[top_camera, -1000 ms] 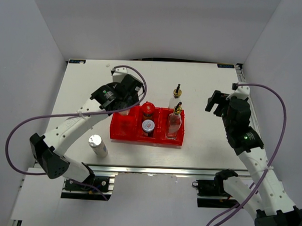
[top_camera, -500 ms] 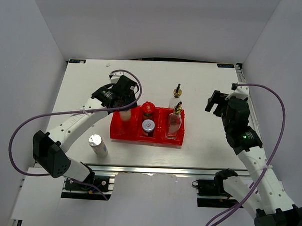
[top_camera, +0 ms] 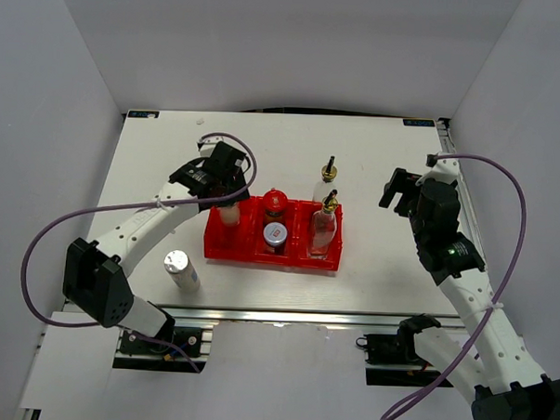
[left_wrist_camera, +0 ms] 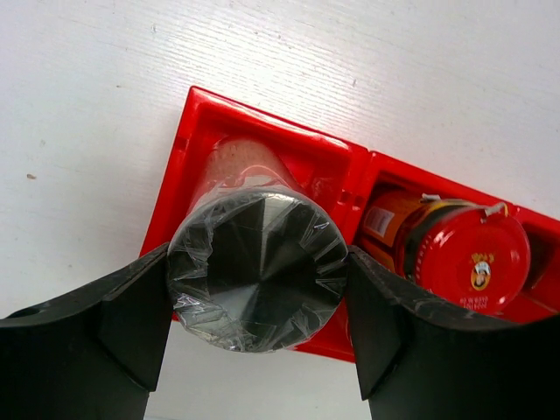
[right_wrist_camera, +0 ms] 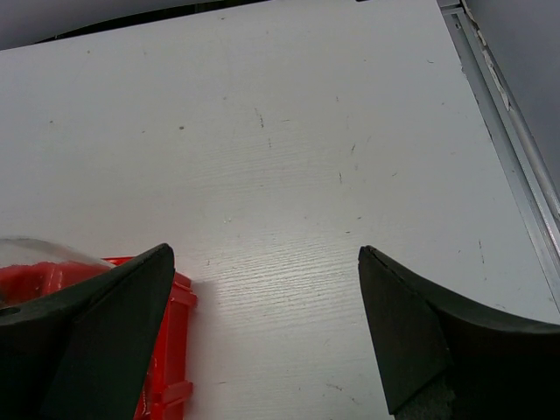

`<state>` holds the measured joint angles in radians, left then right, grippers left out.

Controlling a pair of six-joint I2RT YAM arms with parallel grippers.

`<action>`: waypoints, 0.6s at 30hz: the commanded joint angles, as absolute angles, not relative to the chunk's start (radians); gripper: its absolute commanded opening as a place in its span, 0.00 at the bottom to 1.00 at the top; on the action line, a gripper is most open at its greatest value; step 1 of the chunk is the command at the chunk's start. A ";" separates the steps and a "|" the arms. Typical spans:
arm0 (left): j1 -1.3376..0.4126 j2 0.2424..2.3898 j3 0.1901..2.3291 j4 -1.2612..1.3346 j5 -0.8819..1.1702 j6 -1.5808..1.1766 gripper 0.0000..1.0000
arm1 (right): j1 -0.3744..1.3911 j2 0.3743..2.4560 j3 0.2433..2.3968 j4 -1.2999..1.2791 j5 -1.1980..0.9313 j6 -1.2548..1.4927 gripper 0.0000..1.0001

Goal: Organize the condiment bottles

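- We've got the white worktop (top_camera: pixel 394 150) with a red tray (top_camera: pixel 250 256) around the middle, a bit nearer the front edge.
- Our right gripper (right_wrist_camera: pixel 264 255) hangs wide open with nothing in it, over toward the right edge.
- Our left gripper (left_wrist_camera: pixel 259 249) has its fingers pressed against both sides of a pale cylinder (left_wrist_camera: pixel 255 284) standing in the tray's left compartment.
- We see one glass bottle (top_camera: pixel 323 229) in the right compartment, and the other glass bottle (top_camera: pixel 326 186) just behind the tray.
- A silver cylinder (top_camera: pixel 181 270) stands alone by the front-left corner.
- The red-lidded jar (top_camera: pixel 276 201) and silver-lidded jar (top_camera: pixel 275 234) share the middle compartment.
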<state>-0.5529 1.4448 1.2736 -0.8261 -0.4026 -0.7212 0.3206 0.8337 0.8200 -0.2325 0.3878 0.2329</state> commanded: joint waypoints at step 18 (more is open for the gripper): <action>-0.525 1.470 1.275 -0.756 -0.394 -0.687 0.98 | 0.316 0.847 0.825 -0.189 0.394 0.235 0.89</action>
